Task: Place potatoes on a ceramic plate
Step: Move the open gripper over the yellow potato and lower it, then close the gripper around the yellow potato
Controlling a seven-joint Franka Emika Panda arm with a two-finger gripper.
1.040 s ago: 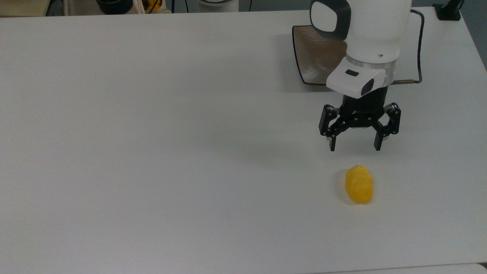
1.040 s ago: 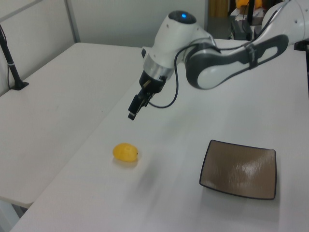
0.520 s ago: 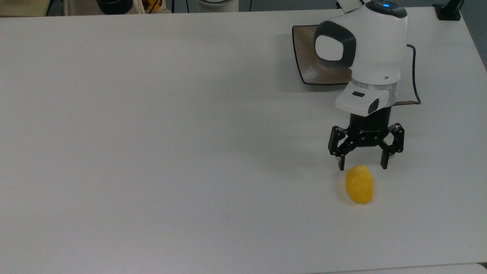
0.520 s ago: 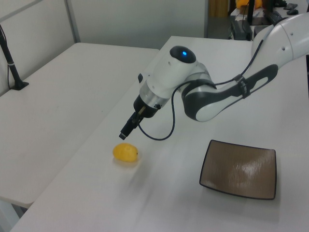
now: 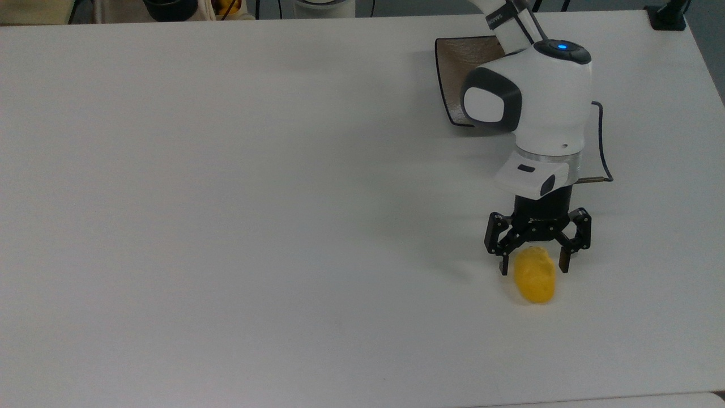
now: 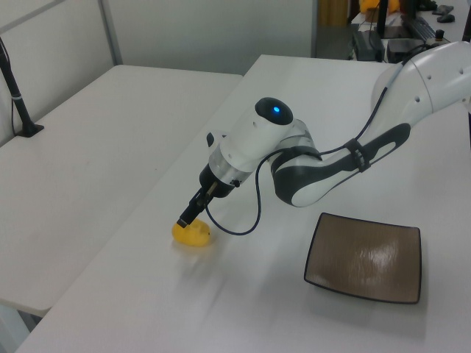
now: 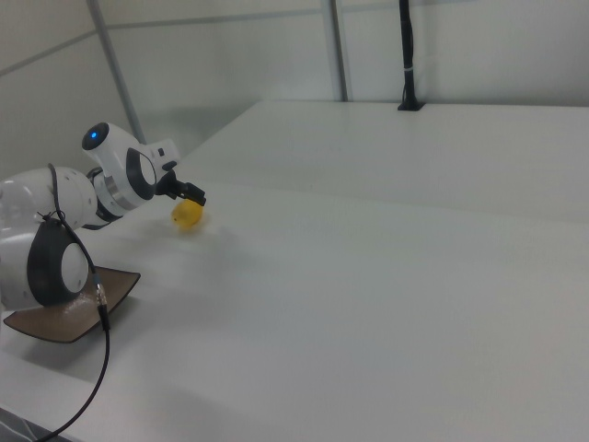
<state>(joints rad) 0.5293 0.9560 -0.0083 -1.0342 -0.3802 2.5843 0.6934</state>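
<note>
A small bright yellow potato [image 5: 534, 276] lies on the white table near the top view's lower right; it also shows as the potato [image 6: 192, 234] and the potato [image 7: 187, 215]. My gripper [image 5: 533, 265] stands open with one finger on each side of the potato's upper end, jaws apart and not closed on it. The gripper [image 6: 185, 220] hangs right over the potato in the left view, and the gripper [image 7: 190, 196] does the same in the right view. The square brown ceramic plate [image 6: 366, 256] lies apart, partly hidden behind the arm as the plate [image 5: 455, 73], and low left as the plate [image 7: 64, 313].
The white table [image 5: 226, 198] stretches wide to the top view's left. A black cable [image 5: 601, 148] loops off the wrist. A black post base [image 5: 668, 16] stands at the far right corner, and dark objects [image 5: 170, 8] sit beyond the far edge.
The gripper has come down and forward from beside the plate to the potato, its open fingers now straddling the potato's end. The potato has not moved.
</note>
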